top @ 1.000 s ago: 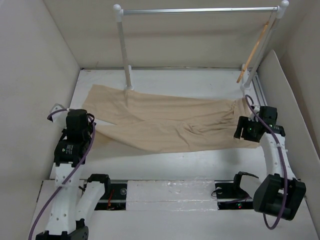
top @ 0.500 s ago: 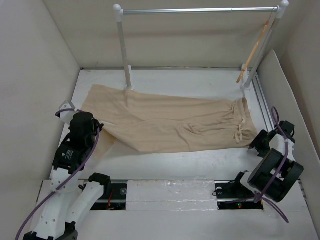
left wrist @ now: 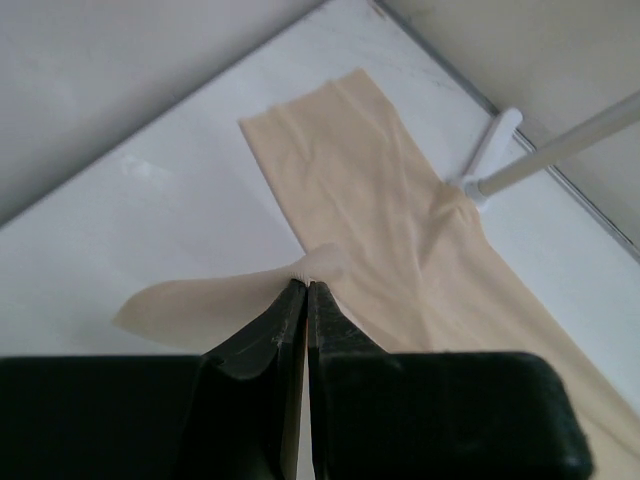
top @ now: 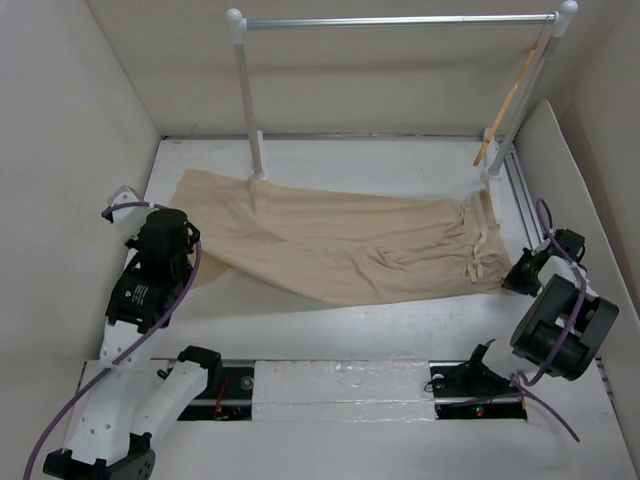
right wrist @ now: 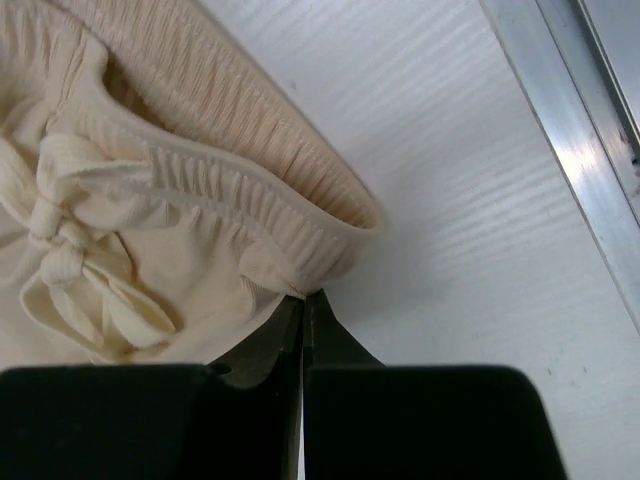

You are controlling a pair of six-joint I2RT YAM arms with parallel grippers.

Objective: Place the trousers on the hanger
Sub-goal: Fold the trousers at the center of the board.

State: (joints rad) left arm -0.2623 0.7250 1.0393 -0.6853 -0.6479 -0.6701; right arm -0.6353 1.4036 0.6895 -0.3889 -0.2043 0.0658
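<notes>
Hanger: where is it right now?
Top view, far right: the hanger hangs slanted at the right end of the rail, beside the rack's right post, apart from the trousers.

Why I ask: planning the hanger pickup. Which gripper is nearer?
Right. The right gripper pinches the trousers at the hanger end; the left gripper holds the opposite end.

The trousers (top: 340, 245) cover the worktop's middle from left to right; bare strips run along the near and far edges — the rack (top: 247, 95) and the hanger (top: 506, 104) stand at the far edge.
</notes>
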